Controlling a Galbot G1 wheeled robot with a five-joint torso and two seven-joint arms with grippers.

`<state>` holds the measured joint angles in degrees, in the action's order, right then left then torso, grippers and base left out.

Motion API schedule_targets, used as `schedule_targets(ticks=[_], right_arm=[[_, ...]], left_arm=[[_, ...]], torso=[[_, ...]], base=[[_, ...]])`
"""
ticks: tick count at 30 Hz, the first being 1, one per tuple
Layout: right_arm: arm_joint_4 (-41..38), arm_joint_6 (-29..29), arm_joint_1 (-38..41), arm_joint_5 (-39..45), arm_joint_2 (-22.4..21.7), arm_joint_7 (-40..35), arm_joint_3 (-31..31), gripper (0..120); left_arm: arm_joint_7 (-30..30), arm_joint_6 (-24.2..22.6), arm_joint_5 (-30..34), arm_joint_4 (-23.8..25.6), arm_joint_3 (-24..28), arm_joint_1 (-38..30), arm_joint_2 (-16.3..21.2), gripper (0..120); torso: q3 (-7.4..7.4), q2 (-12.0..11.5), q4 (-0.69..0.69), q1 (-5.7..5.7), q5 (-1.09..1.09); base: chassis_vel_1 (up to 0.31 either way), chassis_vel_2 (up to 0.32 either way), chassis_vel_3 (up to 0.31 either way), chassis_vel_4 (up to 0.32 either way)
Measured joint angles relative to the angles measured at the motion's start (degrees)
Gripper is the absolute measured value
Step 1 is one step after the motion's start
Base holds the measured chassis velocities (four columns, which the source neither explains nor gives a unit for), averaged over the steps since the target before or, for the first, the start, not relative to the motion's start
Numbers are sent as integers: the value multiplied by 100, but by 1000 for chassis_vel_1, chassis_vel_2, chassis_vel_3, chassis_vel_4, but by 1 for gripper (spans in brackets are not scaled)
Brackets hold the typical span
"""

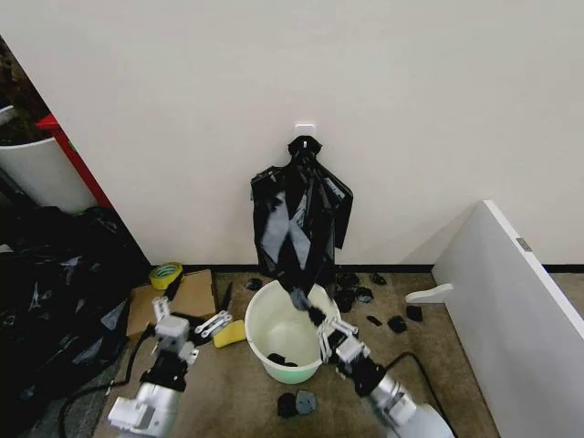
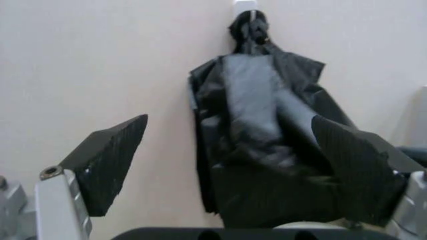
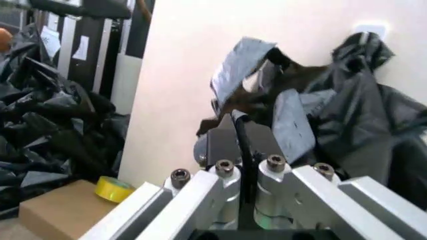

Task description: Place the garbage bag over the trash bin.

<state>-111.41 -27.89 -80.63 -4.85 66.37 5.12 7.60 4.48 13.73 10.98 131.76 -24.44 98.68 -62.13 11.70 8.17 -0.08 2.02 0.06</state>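
Garbage bag [image 1: 294,239] hangs long axis vertical, lower tip pinched in right hand [image 1: 302,302] above far rim of trash bin [image 1: 258,339]. Left hand [image 1: 190,325], fingers spread and empty, moves beside the bin, on its left.

Plain off-white wall [image 1: 274,82], dark skirting at base; brownish floor [image 1: 233,392]. White panel [image 1: 511,301] at right, red-edged shelving [image 1: 73,160] at left.
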Motion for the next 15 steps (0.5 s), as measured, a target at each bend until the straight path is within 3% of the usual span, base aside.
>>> schedule_targets(ticks=[1,5,8,15], right_arm=[[0,0,0,0,0,0,0,0],[29,11,6,-225,88,-2,-33,0],[81,-23,11,-334,140,20,-67,0],[100,-38,14,-353,176,58,-62,0]], left_arm=[[0,0,0,0,0,0,0,97],[89,-462,489,-276,422,-1084,608,98],[157,-687,913,-441,580,-1607,893,98],[254,-875,1345,-902,1250,-2519,1085,99]], torso=[[0,0,0,0,0],[1,0,-11,0,-3],[0,0,-6,0,-3],[0,0,-7,0,-4]], base=[[0,0,0,0],[0,0,0,0],[0,0,0,0],[0,0,0,0]])
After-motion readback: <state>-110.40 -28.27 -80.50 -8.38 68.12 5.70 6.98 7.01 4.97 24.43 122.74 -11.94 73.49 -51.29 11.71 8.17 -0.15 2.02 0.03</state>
